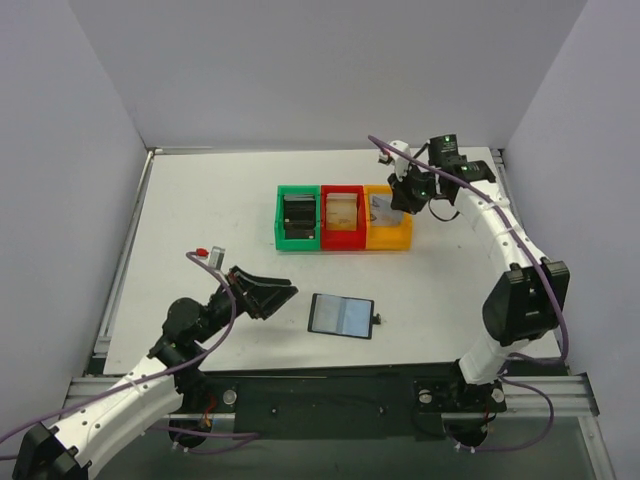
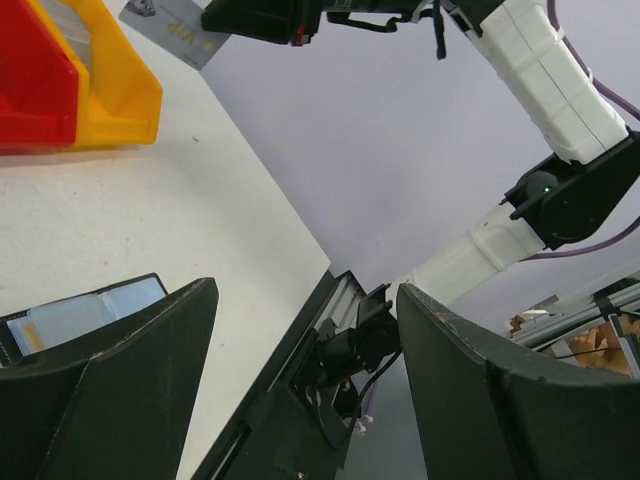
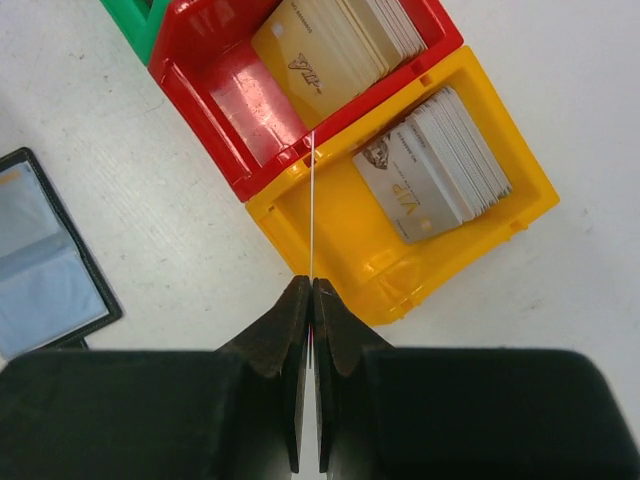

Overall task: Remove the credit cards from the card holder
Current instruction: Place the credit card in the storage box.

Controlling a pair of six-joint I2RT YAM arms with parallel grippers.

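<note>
The right gripper (image 3: 312, 285) is clenched on a thin credit card (image 3: 312, 200), seen edge-on, held over the yellow bin (image 3: 420, 275) beside the grey stack (image 3: 430, 170) inside it. Next along stand the red bin (image 3: 195, 40) with its tan stack (image 3: 330, 45), then the green bin (image 1: 297, 218). The card holder (image 1: 341, 314) lies open and flat on the table (image 1: 200, 200), well apart from that gripper. The left gripper (image 1: 282, 300) hovers just to the holder's left, fingers spread wide and grasping nothing.
</note>
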